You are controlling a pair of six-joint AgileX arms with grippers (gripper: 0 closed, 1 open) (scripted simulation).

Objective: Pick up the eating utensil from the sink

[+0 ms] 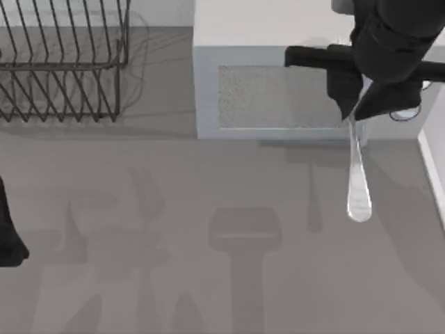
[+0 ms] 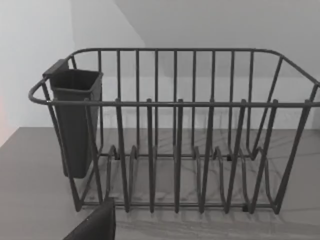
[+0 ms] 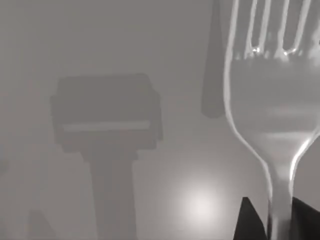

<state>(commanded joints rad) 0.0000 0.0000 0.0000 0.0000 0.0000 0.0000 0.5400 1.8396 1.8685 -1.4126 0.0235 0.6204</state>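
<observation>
The fork (image 1: pixel 359 182) is hanging in the air over the grey counter (image 1: pixel 208 278) at the right side, just in front of the microwave (image 1: pixel 278 97), long axis pointing from the right claw (image 1: pixel 356 111) toward the near edge. That claw is pinching the fork's neck, fingers (image 3: pixel 250 222) closed tight either side of it. The left claw (image 2: pixel 95 226) is sitting parked way off at the left by the dish rack (image 2: pixel 175 150), and I can't tell how open it is.

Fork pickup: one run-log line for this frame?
right gripper: shut on fork, lifted above sink floor | left arm: parked at table's left edge | dish rack: untouched
</observation>
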